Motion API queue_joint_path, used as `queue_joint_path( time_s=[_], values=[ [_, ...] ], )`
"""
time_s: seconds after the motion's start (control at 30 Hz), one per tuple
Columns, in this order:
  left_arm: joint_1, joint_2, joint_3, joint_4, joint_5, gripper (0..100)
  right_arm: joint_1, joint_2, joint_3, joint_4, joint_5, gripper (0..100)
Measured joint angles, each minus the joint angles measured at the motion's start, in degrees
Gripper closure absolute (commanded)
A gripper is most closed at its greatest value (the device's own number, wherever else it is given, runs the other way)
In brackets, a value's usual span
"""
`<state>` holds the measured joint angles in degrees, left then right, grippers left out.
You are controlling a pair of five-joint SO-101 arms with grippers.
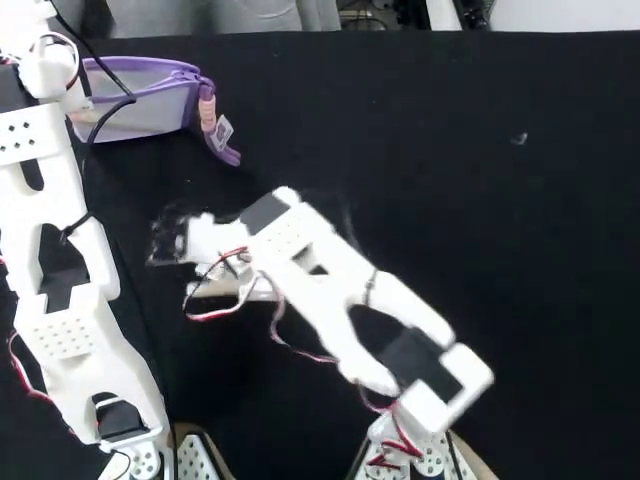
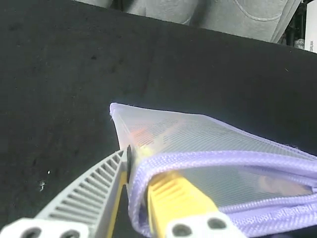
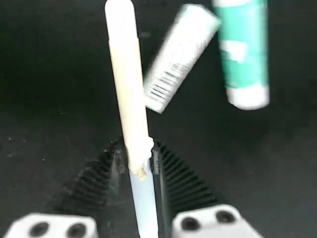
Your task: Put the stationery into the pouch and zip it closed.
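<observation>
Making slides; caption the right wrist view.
Right gripper clamps a cream cylindrical pen; a white barcoded block and a green-white tube lie nearby.

Left wrist view | I see my left gripper (image 2: 136,169) clamped on the rim of the purple-edged pouch (image 2: 213,139) | grey finger (image 2: 94,191) outside, yellow finger (image 2: 173,198) inside | pouch held above black table (image 2: 59,74)

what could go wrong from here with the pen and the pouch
1. The right claw pinches the pen near one end, so its long free length could pivot or slip in transit.
2. The left claw holds the pouch by its purple rim; that soft edge might pull free or the mouth sag shut.
3. The glue stick lies close to the pen and could get knocked.
</observation>
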<state>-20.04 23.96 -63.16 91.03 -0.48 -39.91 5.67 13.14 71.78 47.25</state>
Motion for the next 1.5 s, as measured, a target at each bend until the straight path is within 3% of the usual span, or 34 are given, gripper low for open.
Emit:
queue_joint_path(
  time_s=[0.3, 0.6, 0.87, 1.07, 1.23, 1.5],
  values=[
    [5.71, 0.0, 0.0, 2.73, -0.09, 97, 10.81, -20.22, 3.78, -1.05, -7.03, 98.8],
    [9.23, 0.0, -6.15, 8.44, -0.09, 97, 19.78, -41.41, 14.77, -13.27, -17.58, 98.8],
    [13.27, 0.0, -8.26, 9.58, 0.0, 97, 20.13, -62.24, 30.33, -33.76, -29.19, 98.8],
    [17.85, 0.0, -7.03, 9.67, 0.0, 97, 19.87, -73.67, 40.18, -52.48, -33.58, 98.8],
    [18.2, -0.18, -6.24, 9.67, 0.0, 97, 19.87, -79.21, 41.32, -62.59, -37.89, 98.8],
    [22.33, -6.42, 1.58, 9.67, 0.0, 97, 19.69, -79.91, 44.4, -74.11, -50.81, 98.8]
  ],
)
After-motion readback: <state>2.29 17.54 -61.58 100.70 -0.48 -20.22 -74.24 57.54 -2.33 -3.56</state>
